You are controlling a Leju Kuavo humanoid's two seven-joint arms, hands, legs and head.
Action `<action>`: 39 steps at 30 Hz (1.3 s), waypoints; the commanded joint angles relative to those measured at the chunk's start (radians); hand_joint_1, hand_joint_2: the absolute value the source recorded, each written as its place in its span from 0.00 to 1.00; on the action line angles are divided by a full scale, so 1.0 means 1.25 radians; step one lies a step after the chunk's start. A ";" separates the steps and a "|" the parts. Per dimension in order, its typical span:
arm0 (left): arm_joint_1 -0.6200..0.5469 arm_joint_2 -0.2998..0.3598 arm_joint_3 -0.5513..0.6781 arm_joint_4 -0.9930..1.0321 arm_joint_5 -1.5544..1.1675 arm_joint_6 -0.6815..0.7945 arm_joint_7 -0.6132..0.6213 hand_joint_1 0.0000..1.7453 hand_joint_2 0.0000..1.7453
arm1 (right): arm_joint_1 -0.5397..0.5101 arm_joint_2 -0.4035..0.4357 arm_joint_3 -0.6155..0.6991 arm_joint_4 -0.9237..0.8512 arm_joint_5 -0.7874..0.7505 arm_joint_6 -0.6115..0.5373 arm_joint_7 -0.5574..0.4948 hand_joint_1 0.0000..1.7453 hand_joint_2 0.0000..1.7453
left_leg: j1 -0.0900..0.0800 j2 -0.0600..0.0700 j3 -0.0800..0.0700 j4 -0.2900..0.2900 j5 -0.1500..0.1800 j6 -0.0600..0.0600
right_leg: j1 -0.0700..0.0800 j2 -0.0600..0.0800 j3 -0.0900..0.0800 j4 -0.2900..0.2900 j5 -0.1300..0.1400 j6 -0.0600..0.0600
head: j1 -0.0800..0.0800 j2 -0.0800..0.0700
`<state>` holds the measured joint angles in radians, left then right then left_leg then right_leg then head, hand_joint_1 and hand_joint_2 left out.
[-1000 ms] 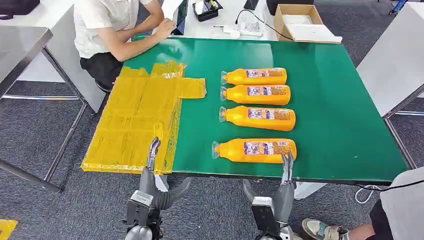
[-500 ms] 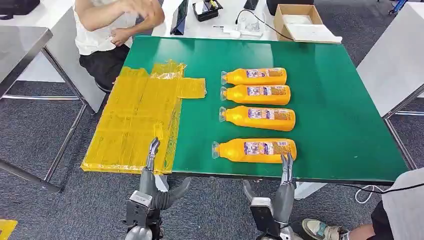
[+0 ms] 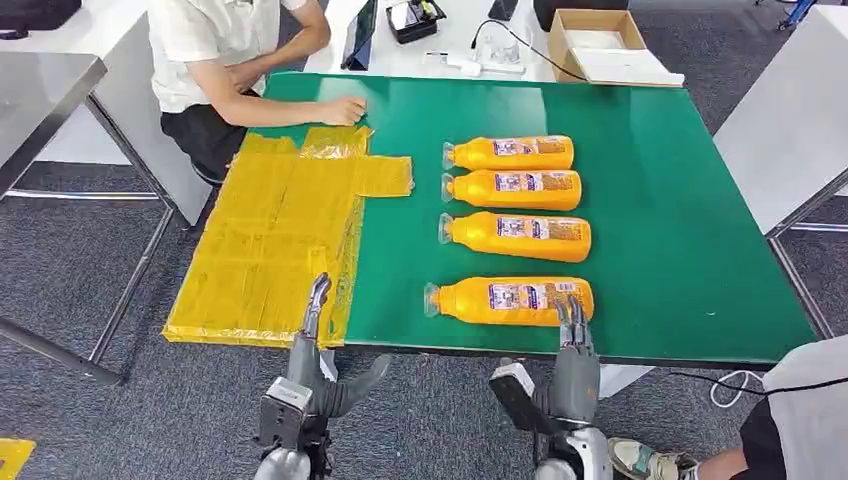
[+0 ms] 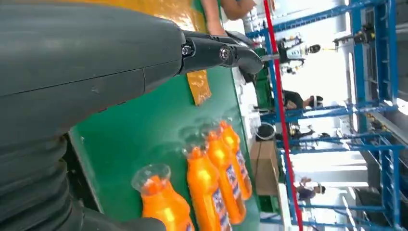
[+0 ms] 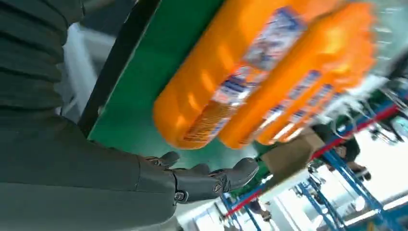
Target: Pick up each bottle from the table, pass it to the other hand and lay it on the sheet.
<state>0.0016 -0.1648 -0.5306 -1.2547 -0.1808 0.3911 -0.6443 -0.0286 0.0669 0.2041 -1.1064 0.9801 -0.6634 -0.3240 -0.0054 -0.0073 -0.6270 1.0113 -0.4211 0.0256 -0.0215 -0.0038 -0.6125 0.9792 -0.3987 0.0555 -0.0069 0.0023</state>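
Both my hands sit at the near edge of the green table [image 3: 680,200], holding nothing. My right hand [image 3: 574,345] has its fingers loosely apart, their tips at the base end of the nearest bottle [image 3: 510,301]; whether they touch it I cannot tell. My left hand [image 3: 313,340] is spread too, reaching up at the near corner of the yellow sheet [image 3: 270,240]. Four clear bottles full of orange liquid lie on their sides in a row, caps toward the sheet, none on it. At the far end, a person's hand [image 3: 345,109] rests near the sheet, and a cardboard box [image 3: 600,45] holds something white.
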 commanded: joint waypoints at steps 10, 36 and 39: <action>-0.074 -0.015 -0.020 0.084 0.001 -0.055 0.010 0.00 1.00 | -0.238 -0.105 0.143 0.277 0.213 0.021 0.129 0.00 1.00 | 0.000 0.002 0.003 0.000 -0.001 -0.001 | 0.001 0.001 0.003 0.000 0.000 -0.001 | -0.001 0.000; -0.081 -0.012 -0.033 0.081 -0.001 -0.067 0.013 0.00 1.00 | -0.293 -0.108 0.243 0.309 0.239 0.151 0.180 0.00 1.00 | 0.001 0.001 0.005 0.000 -0.002 -0.002 | 0.001 0.001 0.005 0.000 -0.001 -0.002 | -0.001 0.000; -0.079 -0.010 -0.033 0.074 -0.006 -0.068 0.018 0.00 1.00 | -0.308 -0.113 0.248 0.326 0.243 0.173 0.209 0.00 1.00 | 0.001 0.001 0.005 0.000 -0.002 -0.002 | 0.001 0.001 0.005 0.000 -0.001 -0.002 | -0.001 0.000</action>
<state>-0.0605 -0.2026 -0.5398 -1.2043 -0.1793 0.3105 -0.6325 -0.3355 -0.0519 0.4543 -0.8102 1.2795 -0.5062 -0.1091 -0.0052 -0.0070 -0.6271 1.0117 -0.4211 0.0255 -0.0212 -0.0037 -0.6127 0.9795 -0.3983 0.0559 -0.0076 0.0023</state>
